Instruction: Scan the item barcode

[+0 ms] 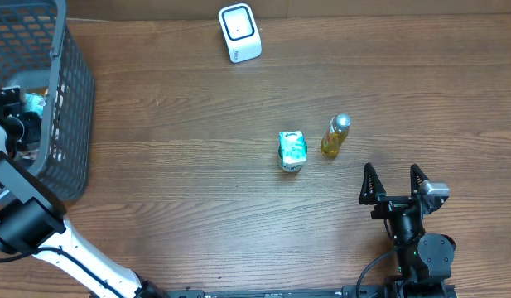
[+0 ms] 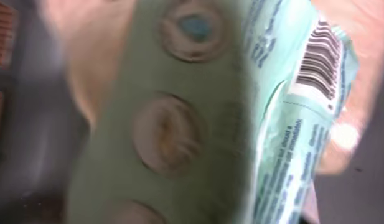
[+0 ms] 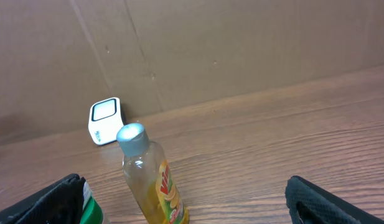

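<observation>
The left arm reaches over the rim of the grey basket (image 1: 73, 108), with the left gripper (image 1: 13, 116) down inside. Whether its jaws are apart or clamped cannot be told. Close against its camera lies a pale green packet (image 2: 179, 124), blurred and tilted, with a black barcode (image 2: 319, 59) at its upper right. The right gripper (image 1: 395, 184) sits low, jaws wide apart.

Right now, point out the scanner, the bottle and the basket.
Scanner (image 1: 239, 31): overhead view, top face.
Bottle (image 1: 332, 144): overhead view, yellow body.
Basket (image 1: 73, 116): overhead view, right mesh wall.
</observation>
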